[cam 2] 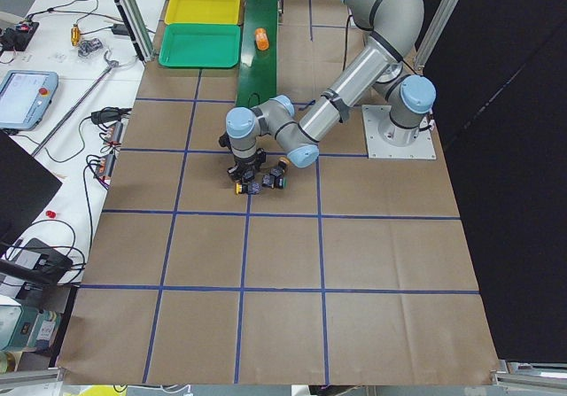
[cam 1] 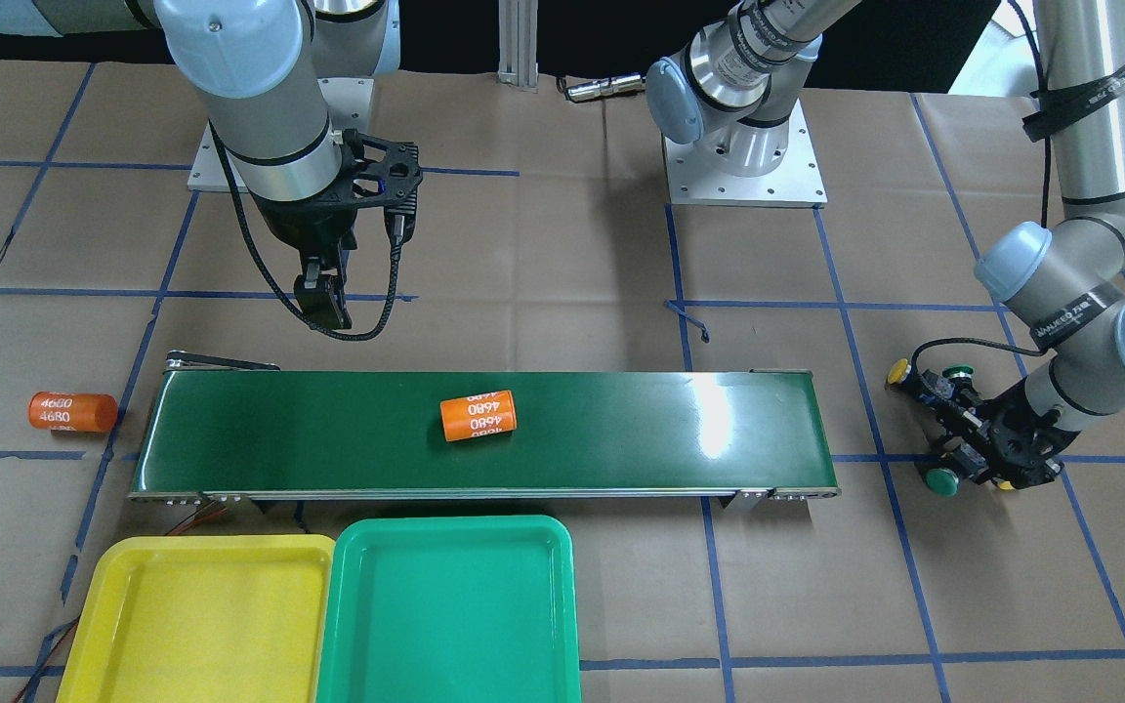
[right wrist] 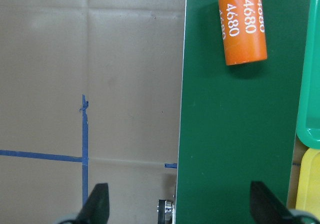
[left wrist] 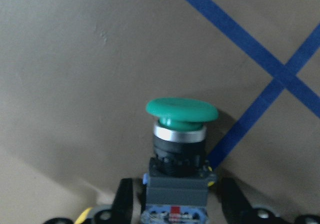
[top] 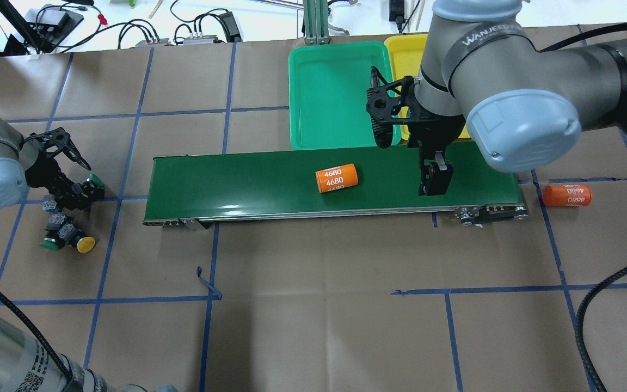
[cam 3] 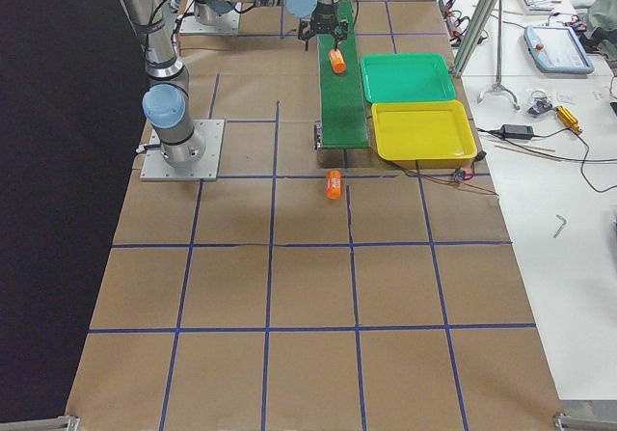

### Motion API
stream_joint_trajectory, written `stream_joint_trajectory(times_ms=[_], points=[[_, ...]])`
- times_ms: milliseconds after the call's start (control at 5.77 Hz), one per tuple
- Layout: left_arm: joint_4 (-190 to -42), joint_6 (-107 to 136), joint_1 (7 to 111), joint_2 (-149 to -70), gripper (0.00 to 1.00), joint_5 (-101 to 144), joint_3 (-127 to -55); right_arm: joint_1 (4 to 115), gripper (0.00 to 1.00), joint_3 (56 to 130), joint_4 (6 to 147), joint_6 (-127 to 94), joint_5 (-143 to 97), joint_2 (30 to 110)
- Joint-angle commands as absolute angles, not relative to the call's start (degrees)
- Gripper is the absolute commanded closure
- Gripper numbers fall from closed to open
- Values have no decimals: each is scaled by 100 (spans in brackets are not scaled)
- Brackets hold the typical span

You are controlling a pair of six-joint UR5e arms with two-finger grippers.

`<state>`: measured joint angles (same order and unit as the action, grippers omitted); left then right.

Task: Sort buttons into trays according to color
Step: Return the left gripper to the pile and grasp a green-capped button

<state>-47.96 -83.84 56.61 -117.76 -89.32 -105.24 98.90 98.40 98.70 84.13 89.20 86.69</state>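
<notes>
**Left gripper open around a green button; right gripper open above the belt**

Seen from overhead, the four buttons (top: 66,231) sit in a cluster on the brown paper (top: 313,305) off the 9 o'clock end of the conveyor belt (top: 237,179). They are well apart from the green tray (top: 295,98) and the yellow tray (top: 409,51).

The left gripper (left wrist: 177,186) is down among the buttons. Its wrist camera shows its two fingers (left wrist: 124,199) on either side of the black body of a green button (top: 94,181). A slim gap shows on each side, so the jaws stand apart around the button rather than clamped on it. This button is at 1 o'clock in the cluster, nearest the belt.

At 6 o'clock in the cluster lie a second green button (top: 49,244) and, just beside it, a yellow button (top: 86,244). The fourth button (cam 1: 1007,485), also yellow, only peeks out from under the gripper in the front camera.

Moving right, the long dark-green belt carries an orange cylinder (top: 336,178) marked 4680 near its middle. The green tray lies at 12 o'clock from that cylinder, just past the belt. The yellow tray lies right against it at 3 o'clock, partly hidden by the right arm.

The right gripper (top: 436,182) hangs above the belt's near edge toward its 3 o'clock end. Its fingers (right wrist: 98,201) are spread wide and hold nothing.

Past that end of the belt, a second orange cylinder (top: 566,195) lies on the paper.
</notes>
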Motion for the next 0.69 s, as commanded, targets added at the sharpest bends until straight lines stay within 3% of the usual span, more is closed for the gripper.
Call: stream_joint_trajectory(times_ms=[0, 520], points=[[-4903, -8367, 5782, -11577, 100, -8912, -10364, 9888, 0, 9852, 9861, 8411, 8921, 8675], [-6307, -8612, 7384, -10575, 100, -8824, -10169, 9888, 0, 9853, 9879, 8411, 8921, 8675]])
